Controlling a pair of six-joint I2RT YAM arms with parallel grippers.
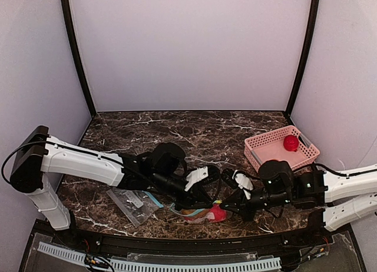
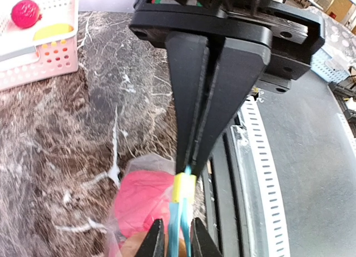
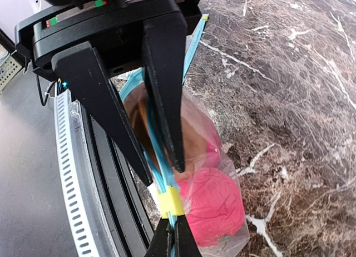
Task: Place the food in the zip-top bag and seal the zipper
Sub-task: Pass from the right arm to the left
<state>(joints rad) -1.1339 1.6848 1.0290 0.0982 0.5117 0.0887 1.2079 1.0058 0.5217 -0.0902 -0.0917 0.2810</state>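
Observation:
The zip-top bag (image 1: 197,214) lies at the table's near edge between both grippers. Through its clear film (image 3: 222,157) I see a red piece of food (image 3: 214,204) and a brown-tan piece (image 3: 136,115) behind it. The teal zipper (image 3: 161,171) carries a yellow slider (image 3: 169,200). My right gripper (image 3: 171,222) is shut on the zipper just past the slider. My left gripper (image 2: 176,222) straddles the zipper (image 2: 179,229) on the slider's other side, its jaws narrowed with a thin gap showing. Another red piece (image 1: 290,143) sits in the basket.
The pink slatted basket (image 1: 265,143) stands at the right rear; in the left wrist view it (image 2: 39,59) also holds an orange-yellow piece (image 2: 53,30). Crumpled clear plastic (image 1: 131,202) lies left of the bag. A slotted rail (image 2: 261,173) borders the near table edge.

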